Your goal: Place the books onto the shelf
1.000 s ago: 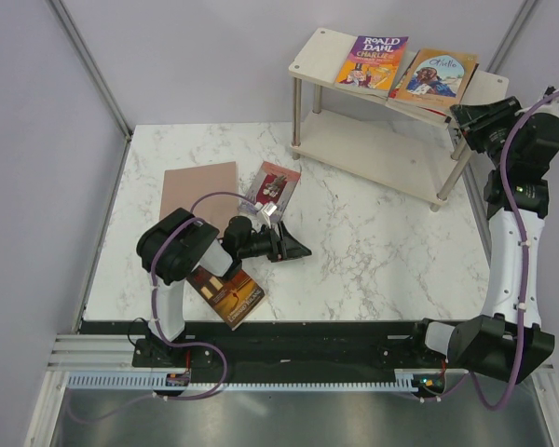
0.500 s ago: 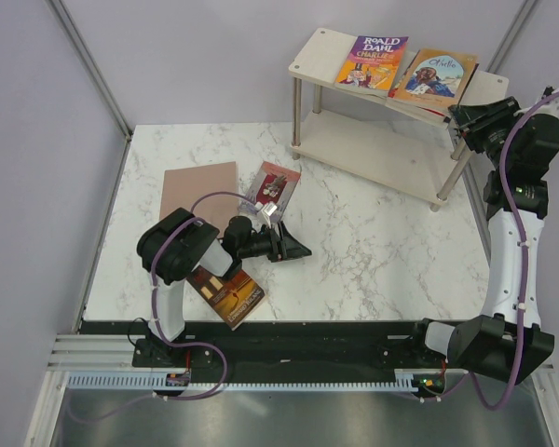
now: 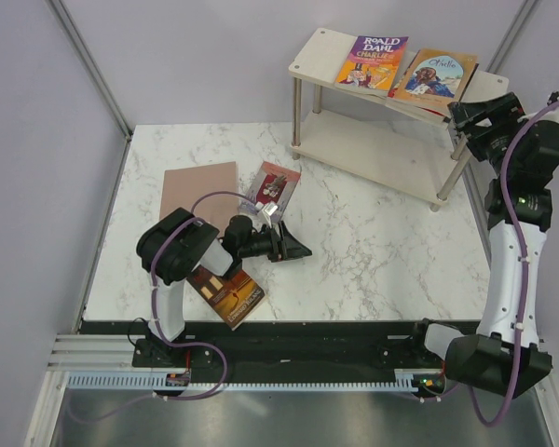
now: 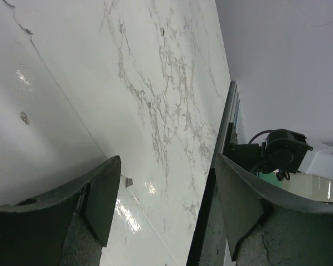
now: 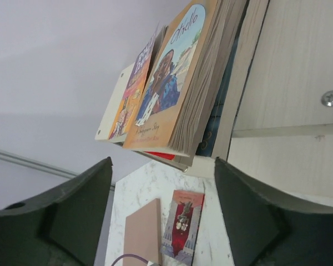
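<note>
On shelf [image 3: 315,48] top: ROALD DAHL cover [image 3: 373,61] beside Othello cover [image 3: 439,74].

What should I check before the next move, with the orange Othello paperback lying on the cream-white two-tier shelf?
1. Right gripper open, nothing held: ok.
2. Orange Othello paperback lying on the top tier of the cream-white two-tier shelf: ok.
3. Left gripper open, empty: ok.
4. All books shelved: not ok; plain tan book, pale pink-red book and dark brown-orange book lie on the white marble table.
5. Paperback seated squarely, not overhanging: cannot tell.
</note>
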You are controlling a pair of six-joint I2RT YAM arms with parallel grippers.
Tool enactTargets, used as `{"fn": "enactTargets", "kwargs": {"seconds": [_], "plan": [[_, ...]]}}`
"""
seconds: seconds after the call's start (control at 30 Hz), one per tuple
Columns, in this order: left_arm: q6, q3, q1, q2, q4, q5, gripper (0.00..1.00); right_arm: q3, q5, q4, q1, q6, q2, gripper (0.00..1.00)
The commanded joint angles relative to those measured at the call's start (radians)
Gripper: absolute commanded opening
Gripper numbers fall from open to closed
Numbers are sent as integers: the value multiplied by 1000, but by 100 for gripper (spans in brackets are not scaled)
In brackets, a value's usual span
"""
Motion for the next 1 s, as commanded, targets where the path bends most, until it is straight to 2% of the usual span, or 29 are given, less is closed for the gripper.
{"fn": "enactTargets", "kwargs": {"seconds": [0.0, 0.03, 0.1, 0.13, 0.17, 0.23, 0.27, 0.33, 0.4, 0.47, 0.53, 0.6, 0.67, 0.7, 0.73, 0.77, 0.9, 0.97], "plan": [[28, 20, -1, -63, -112, 13, 77, 15, 105, -104, -2, -106, -100, 87], [60, 43, -1, -121, -155, 13, 77, 12, 110, -119, 0, -136, -131, 88], [109, 88, 2, -186, -366, -11, 77, -2, 114, -148, 18, -166, -161, 91], [179, 159, 4, -253, -470, -31, 77, -7, 116, -156, 30, -177, -187, 91], [218, 206, 6, -279, -701, -86, 78, -15, 110, -162, 42, -193, -198, 93], [322, 354, 16, -322, -905, -150, 79, -25, 91, -178, 87, -219, -211, 95], [347, 404, 24, -345, -1088, -204, 80, -33, 84, -185, 102, -244, -209, 97], [394, 521, 61, -358, -1224, -241, 82, -65, 68, -191, 171, -267, -197, 98], [404, 574, 120, -373, -1345, -255, 86, -119, 68, -191, 261, -304, -179, 98], [399, 608, 191, -394, -1399, -249, 87, -160, 65, -179, 355, -316, -165, 98], [385, 610, 235, -416, -1482, -249, 88, -225, 64, -159, 426, -322, -137, 98], [358, 587, 288, -462, -1583, -287, 88, -272, 88, -144, 553, -341, -88, 98], [338, 556, 309, -506, -1655, -386, 88, -300, 104, -119, 645, -347, -41, 98], [304, 539, 312, -555, -1688, -426, 90, -321, 107, -113, 730, -351, 22, 98], [278, 498, 314, -586, -1765, -469, 91, -332, 107, -99, 772, -353, 56, 98], [238, 470, 315, -617, -1798, -572, 92, -347, 92, -66, 844, -353, 94, 98], [15, 231, 320, -839, -1852, -683, 92, -366, 13, 60, 960, -304, 301, 98], [-52, 157, 320, -1001, -1880, -732, 92, -375, -27, 158, 990, -252, 354, 98]]}}
